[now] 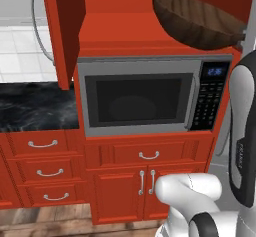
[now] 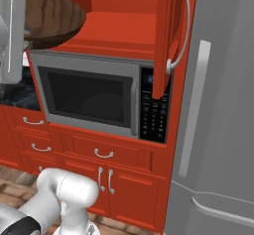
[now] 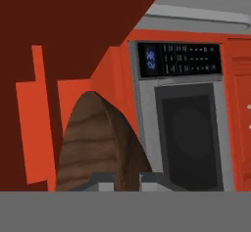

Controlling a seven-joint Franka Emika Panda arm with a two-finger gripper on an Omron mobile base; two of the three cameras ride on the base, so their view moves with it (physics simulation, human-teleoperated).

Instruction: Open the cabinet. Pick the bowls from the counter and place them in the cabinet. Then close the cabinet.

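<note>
The microwave (image 1: 150,97) carries some of the lettering on show. At the top of its control panel (image 1: 210,97), in the left base view, a small dark display (image 1: 216,71) glows with blue digits, possibly a clock reading, though they are too blurred to make out. Below it sit rows of pale keypad markings, none legible. The right base view shows the same display (image 2: 150,80) as a faint blue smudge (partly behind the open cabinet door (image 2: 163,40)). In the hand view, rolled sideways, the display (image 3: 151,61) and keypad rows again stay unreadable.
</note>
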